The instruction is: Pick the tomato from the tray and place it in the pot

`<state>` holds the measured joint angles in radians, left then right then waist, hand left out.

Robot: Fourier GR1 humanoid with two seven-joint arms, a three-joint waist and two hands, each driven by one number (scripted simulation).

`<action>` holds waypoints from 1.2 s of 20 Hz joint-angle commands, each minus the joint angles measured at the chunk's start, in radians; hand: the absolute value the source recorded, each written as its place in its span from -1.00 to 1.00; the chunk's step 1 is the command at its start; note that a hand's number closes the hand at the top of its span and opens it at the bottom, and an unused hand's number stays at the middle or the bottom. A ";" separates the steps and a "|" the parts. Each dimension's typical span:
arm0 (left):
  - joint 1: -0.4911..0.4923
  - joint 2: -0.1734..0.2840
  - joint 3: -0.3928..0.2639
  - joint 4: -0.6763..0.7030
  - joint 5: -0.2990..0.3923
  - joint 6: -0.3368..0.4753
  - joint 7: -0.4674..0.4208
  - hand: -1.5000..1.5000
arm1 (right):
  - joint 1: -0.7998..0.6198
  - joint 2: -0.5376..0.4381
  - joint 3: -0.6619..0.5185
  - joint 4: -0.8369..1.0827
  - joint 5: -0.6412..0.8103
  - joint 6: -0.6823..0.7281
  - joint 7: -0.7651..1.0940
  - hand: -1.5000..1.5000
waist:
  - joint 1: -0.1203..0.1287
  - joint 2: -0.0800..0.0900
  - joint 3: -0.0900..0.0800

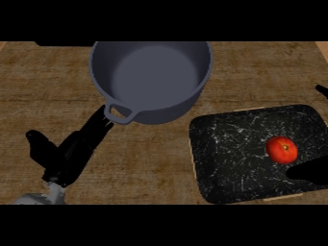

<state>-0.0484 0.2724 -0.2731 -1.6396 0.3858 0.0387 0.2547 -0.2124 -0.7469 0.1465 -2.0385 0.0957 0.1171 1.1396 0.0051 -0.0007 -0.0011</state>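
The right hand [321, 169] is at the right edge of view, over the tray [223, 144], its spread fingers just beside the tomato [282, 149], which lies on the tray between thumb and fingers. One tomato, one tray, one pot [151, 77]. The left hand [67, 151] points straight fingers at the pot handle

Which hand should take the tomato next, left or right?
Right, most likely. The right hand sits over the tray, just beside the tomato. The left hand is off the tray on the counter, its fingers straight and pointing toward the pot handle.
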 commanded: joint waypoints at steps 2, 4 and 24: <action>0.049 0.013 0.023 -0.015 0.007 -0.044 -0.024 0.00 | 0.018 0.053 0.057 0.077 0.094 0.017 0.058 -1.00 | 0.003 0.001 0.001; 0.004 -0.029 0.004 -0.016 -0.020 0.009 0.006 0.00 | -0.035 0.084 0.113 0.131 0.161 0.003 0.090 -1.00 | 0.007 0.001 0.001; 0.056 -0.065 0.019 0.000 -0.072 -0.068 -0.033 0.00 | 0.116 0.150 0.099 0.169 0.315 0.072 0.028 -1.00 | -0.005 -0.001 0.001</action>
<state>-0.0340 0.2156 -0.2381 -1.6156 0.3309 -0.0064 0.2460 -0.1267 -0.6057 0.2647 -1.8609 0.3919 0.1451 1.0914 0.0001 -0.0005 -0.0003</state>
